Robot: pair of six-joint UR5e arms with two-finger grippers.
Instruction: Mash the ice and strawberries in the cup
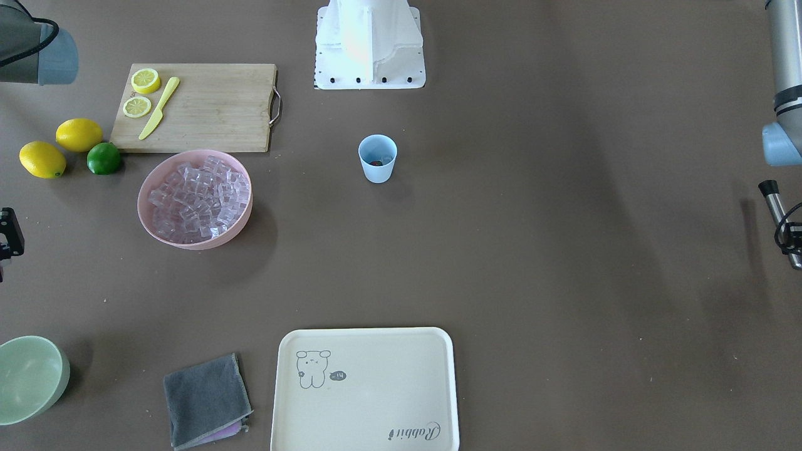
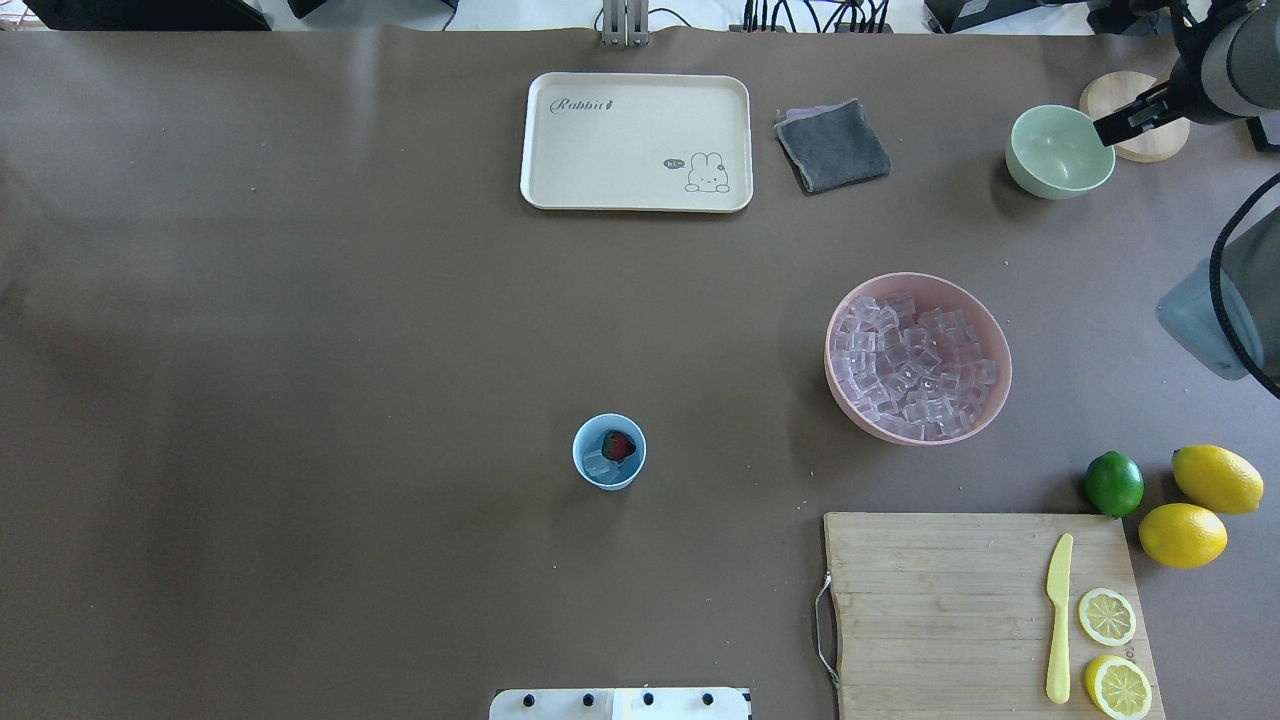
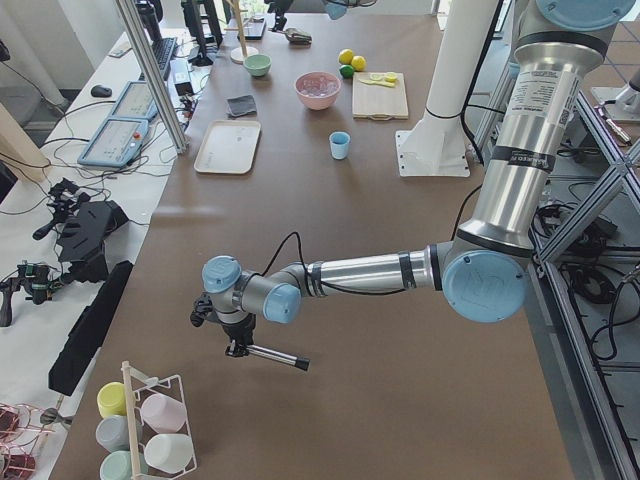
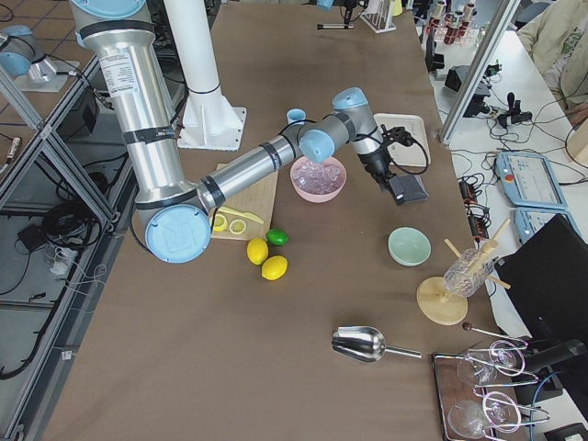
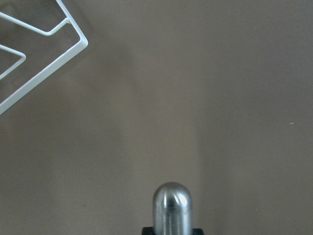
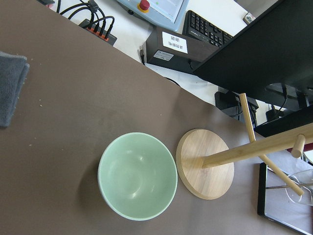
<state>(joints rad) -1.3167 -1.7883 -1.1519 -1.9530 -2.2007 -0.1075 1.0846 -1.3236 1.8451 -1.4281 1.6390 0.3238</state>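
Observation:
The light blue cup (image 2: 609,452) stands alone mid-table, with a dark red strawberry (image 2: 620,445) and clear ice (image 2: 597,464) inside it. My left gripper (image 3: 237,348) is far from the cup, low over the table's left end. It is shut on a metal muddler (image 3: 275,354), whose rounded tip (image 5: 172,205) shows in the left wrist view. My right gripper (image 2: 1105,130) hovers over the far right corner, beside the pale green bowl (image 2: 1060,150). Nothing shows between its fingers, and how they stand is unclear.
A pink bowl (image 2: 920,278) full of ice cubes (image 2: 915,365) sits right of the cup. A cutting board (image 2: 940,600) holds a yellow knife (image 2: 1059,620) and lemon slices, with a lime (image 2: 1114,483) and lemons (image 2: 1215,478) beside it. A tray (image 2: 635,140) and grey cloth (image 2: 832,145) lie at the far edge. A white wire rack (image 5: 39,58) is near the muddler.

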